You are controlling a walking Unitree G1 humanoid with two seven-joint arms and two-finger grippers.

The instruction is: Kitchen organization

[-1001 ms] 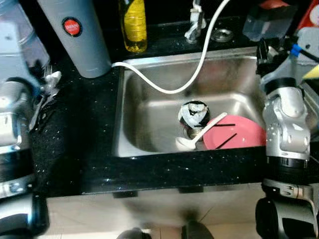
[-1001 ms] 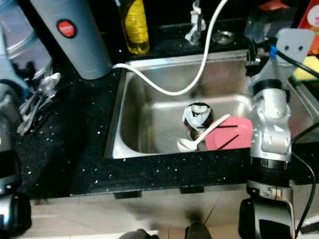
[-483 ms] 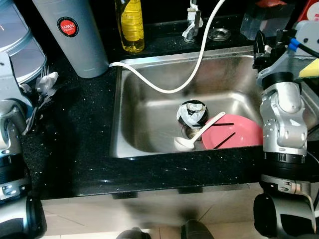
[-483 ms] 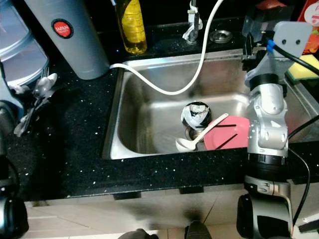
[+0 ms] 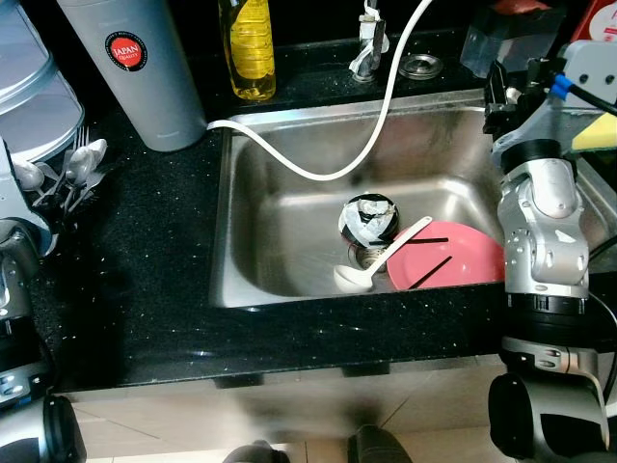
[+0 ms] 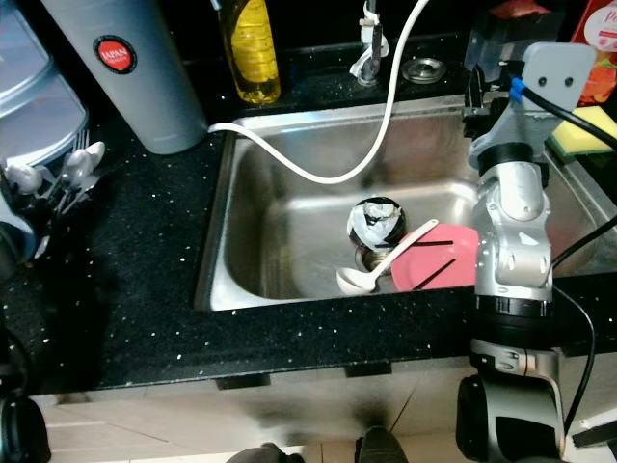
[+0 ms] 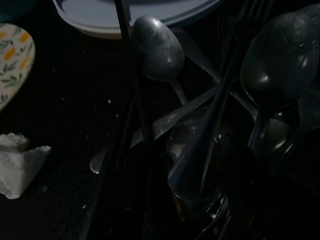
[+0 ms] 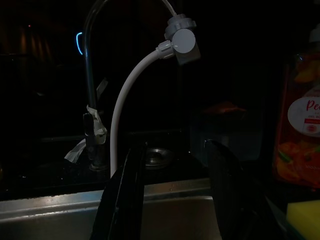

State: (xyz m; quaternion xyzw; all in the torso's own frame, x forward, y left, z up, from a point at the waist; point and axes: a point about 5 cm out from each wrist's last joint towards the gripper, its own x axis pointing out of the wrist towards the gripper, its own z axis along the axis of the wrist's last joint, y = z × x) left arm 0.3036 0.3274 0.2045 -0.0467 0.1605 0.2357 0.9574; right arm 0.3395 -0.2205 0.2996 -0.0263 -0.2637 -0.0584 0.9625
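A steel sink (image 5: 280, 231) holds a pink plate (image 5: 468, 262) with two black chopsticks (image 5: 436, 270) on it. A white ladle (image 5: 359, 274) leans across the plate's edge, beside a black-and-white bowl (image 5: 367, 217). My right arm (image 5: 542, 212) reaches over the sink's right side. Its right gripper (image 8: 175, 150) is open and holds nothing, aimed at the faucet (image 8: 91, 85) and white hose (image 8: 127, 95). A pile of metal cutlery (image 5: 66, 174) lies on the left counter, and the spoons (image 7: 155, 50) lie close before my left wrist camera. My left arm (image 5: 14, 289) is at the left edge.
A white hose (image 5: 318, 174) loops into the sink. A grey thermos (image 5: 135, 68), a yellow soap bottle (image 5: 246, 48) and stacked pale containers (image 5: 24, 68) stand at the back. A yellow sponge (image 6: 578, 125) sits right of the sink. A crumpled tissue (image 7: 17, 162) lies near the cutlery.
The whole picture has shifted as the camera moved. My left arm has drawn back toward the left edge, uncovering more of the cutlery. The right arm holds about the same pose.
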